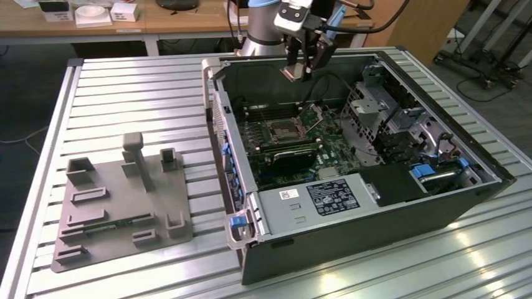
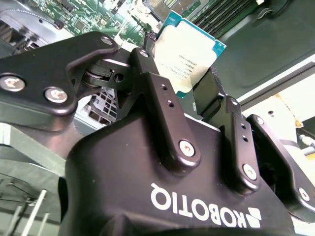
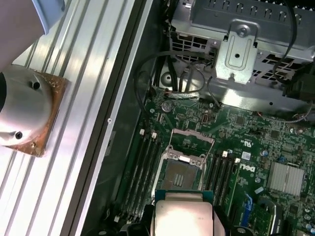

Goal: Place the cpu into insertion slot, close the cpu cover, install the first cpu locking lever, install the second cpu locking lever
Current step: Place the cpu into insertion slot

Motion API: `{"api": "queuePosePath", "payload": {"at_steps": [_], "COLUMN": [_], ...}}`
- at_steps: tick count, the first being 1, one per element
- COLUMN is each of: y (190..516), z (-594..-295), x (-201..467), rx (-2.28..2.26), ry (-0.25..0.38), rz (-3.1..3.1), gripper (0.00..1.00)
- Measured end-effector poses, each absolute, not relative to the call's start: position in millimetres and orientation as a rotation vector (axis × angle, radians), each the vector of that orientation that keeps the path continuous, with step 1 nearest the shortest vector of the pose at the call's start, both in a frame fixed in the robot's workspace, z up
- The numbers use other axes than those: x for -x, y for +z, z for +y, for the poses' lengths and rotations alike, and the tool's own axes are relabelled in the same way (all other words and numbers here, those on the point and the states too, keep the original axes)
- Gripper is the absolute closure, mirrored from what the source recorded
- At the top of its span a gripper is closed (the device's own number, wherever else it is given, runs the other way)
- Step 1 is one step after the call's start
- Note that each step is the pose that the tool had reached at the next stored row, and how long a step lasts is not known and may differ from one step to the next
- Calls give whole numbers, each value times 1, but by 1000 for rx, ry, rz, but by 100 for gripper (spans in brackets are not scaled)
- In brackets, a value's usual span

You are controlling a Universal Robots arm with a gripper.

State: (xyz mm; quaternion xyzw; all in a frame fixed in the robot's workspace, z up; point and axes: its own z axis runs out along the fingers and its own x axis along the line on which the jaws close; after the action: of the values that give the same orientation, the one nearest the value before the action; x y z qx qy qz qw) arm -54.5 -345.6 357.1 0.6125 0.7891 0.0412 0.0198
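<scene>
While the one gripper (image 1: pixel 303 67) hangs over the far rim of the open computer case (image 1: pixel 349 249) in the exterior view, free air lies between it and the one insertion slot (image 1: pixel 287 131) on the board below. In the second wrist view, two fingers (image 2: pixel 165 98) are clamped on opposite edges of the single cpu (image 2: pixel 189 49). In the first wrist view, the cpu is apart from the slot, whose one cpu cover (image 3: pixel 189 157) stands open. Memory slots (image 3: pixel 142 167) flank it on both sides, with a metal cage (image 3: pixel 246 49) beyond.
</scene>
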Motion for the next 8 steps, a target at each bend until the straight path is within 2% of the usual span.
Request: {"api": "queuePosePath", "payload": {"at_steps": [8], "y": [357], "z": [-346], "x": [56], "rx": [-1977], "ry": [126], "rz": [2383], "gripper": [45]}}
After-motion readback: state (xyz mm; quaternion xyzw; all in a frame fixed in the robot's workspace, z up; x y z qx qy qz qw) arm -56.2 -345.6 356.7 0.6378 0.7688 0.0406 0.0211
